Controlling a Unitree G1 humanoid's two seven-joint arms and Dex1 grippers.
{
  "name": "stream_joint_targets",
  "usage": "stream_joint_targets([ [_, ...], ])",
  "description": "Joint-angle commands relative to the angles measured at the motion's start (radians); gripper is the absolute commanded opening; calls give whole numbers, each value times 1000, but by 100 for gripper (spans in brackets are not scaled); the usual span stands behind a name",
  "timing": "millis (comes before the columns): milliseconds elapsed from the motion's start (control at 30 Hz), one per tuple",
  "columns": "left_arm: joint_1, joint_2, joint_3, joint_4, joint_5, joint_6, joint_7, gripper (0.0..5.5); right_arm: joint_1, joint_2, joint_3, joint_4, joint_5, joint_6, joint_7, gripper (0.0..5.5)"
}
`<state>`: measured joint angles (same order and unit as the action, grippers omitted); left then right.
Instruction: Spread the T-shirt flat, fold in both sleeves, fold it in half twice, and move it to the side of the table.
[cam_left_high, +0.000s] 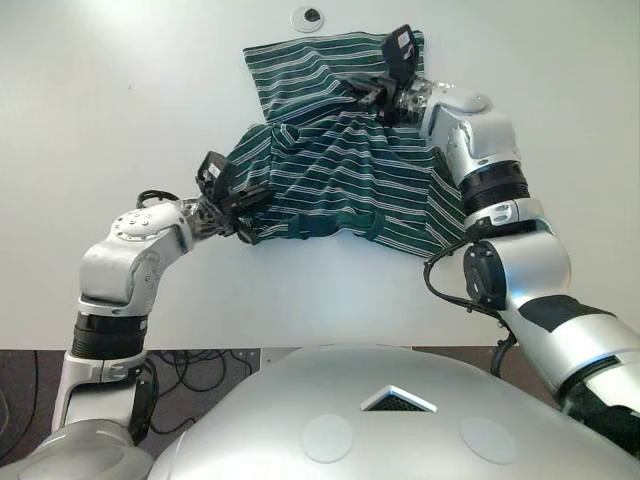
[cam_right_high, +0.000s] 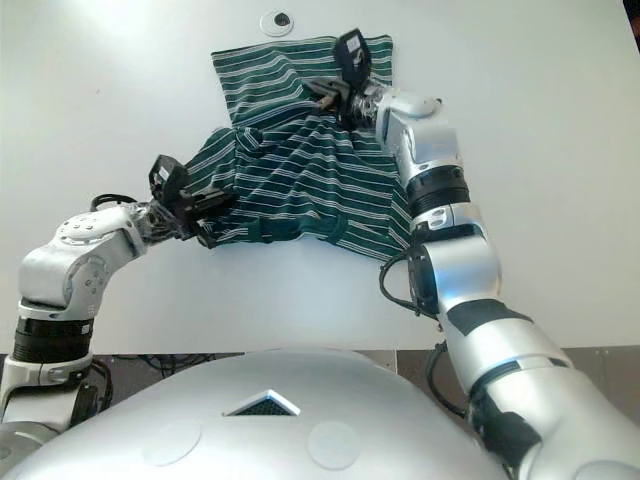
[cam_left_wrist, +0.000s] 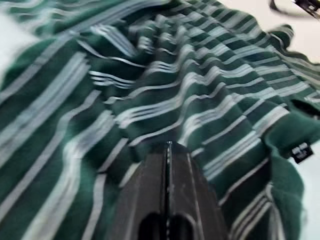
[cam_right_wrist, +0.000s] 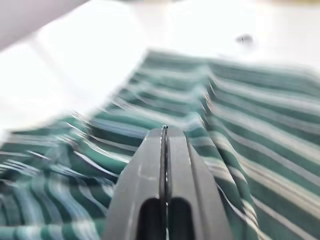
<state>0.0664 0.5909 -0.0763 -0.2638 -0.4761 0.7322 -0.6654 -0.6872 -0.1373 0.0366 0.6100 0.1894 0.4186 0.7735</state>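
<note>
A dark green T-shirt (cam_left_high: 340, 170) with thin white stripes lies rumpled on the white table (cam_left_high: 120, 120), its far part narrower than its bunched near part. My left gripper (cam_left_high: 252, 197) is at the shirt's near-left edge, shut, with cloth pinched at its tips (cam_left_wrist: 168, 146). My right gripper (cam_left_high: 363, 95) is over the far middle of the shirt. It is shut too, and folds of fabric run up to its tips (cam_right_wrist: 164, 130). A small black label (cam_left_wrist: 300, 150) shows at one hem.
A small round disc (cam_left_high: 311, 17) sits on the table just beyond the shirt's far edge. Bare white tabletop extends to the left, right and front of the shirt. Cables (cam_left_high: 190, 365) hang below the near-left table edge.
</note>
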Motion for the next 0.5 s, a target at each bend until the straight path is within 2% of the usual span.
stream_joint_targets([
  [33,92,118,-58,-12,110,-49,-41,2,276,-233,126,-510,84,196,242,0],
  [100,128,144,-41,-29,110,-64,-61,2,428,-359,173,-676,104,228,338,0],
  [200,192,184,-30,-73,105,-79,-85,2,608,-499,214,-800,90,220,406,0],
  [500,300,226,-13,-89,136,-95,-73,2,811,-704,249,-950,76,163,452,0],
])
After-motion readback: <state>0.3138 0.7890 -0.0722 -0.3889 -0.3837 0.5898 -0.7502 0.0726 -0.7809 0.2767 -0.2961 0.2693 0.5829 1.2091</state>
